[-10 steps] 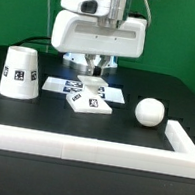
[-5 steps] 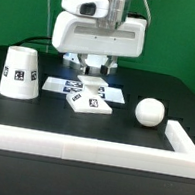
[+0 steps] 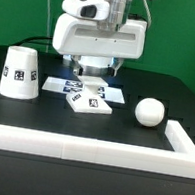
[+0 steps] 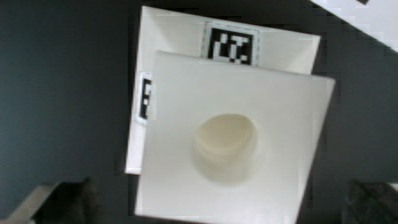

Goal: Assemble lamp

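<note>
Wide-open fingers (image 4: 57,202), nothing held. Dark tips on either side of the base (image 3: 88,103), both clear of it, with gaps showing in the wrist view. Hand low over the counter (image 3: 43,113), straight above the base, fingers pointing down.

Base flat on the counter near the middle, lying a bit skewed to the counter's edges. Round shallow socket (image 4: 228,150) in its top face, empty, seen plainly from the wrist. Black-and-white tag on the base's side toward the exterior camera.

Marker board (image 3: 59,83) flat just behind the base, reaching toward the exterior view's left and right past it. Tagged white edge (image 4: 231,45) peeking out beyond the base in the wrist view, probably that same board, hard to say for sure.

Shade (image 3: 22,71) upright, wide end down, at the exterior view's left, tag facing the camera, well apart from the base. Bulb (image 3: 150,112) on the counter at the exterior view's right, ball part only in sight, stem not made out, also apart from the base. None of the three lamp parts joined.

White rail (image 3: 78,148) along the near edge and both sides of the counter. Bulb near the rail's corner on the exterior view's right, not touching.
</note>
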### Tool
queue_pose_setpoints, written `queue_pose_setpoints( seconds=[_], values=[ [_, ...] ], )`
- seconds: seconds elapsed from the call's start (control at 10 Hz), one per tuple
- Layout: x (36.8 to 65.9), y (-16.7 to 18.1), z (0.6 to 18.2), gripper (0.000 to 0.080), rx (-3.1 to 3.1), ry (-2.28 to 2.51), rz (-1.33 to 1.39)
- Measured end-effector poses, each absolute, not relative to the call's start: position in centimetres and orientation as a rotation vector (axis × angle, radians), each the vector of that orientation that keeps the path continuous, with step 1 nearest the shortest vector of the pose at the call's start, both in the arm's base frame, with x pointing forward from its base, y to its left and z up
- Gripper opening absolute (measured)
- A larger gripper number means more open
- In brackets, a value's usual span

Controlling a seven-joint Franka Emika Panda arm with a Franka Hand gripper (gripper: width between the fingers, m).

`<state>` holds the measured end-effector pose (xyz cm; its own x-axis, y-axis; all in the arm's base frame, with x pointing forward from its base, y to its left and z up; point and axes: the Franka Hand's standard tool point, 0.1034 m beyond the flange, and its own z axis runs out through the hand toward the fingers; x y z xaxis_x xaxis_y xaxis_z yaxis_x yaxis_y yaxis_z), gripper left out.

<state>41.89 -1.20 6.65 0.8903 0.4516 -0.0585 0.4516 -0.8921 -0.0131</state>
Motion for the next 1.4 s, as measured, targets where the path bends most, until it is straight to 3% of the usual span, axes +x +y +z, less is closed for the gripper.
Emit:
queue_pose_setpoints(
  seconds=[0.6,0.9,1.0,1.1,1.2,1.4],
  values=[
    [41.0,-1.4,4.4,0.0698,3.061,0.726,-0.127],
    [41.2,-1.4,4.3,0.0698,3.060,0.732,-0.135],
    [41.5,-1.4,4.4,0.0598,3.059,0.734,-0.129],
    [41.6,-1.3,4.4,0.0598,3.058,0.735,-0.127],
    [41.6,-1.3,4.4,0.0534,3.058,0.735,-0.127],
    [41.6,-1.4,4.4,0.0534,3.058,0.735,-0.127]
  ],
)
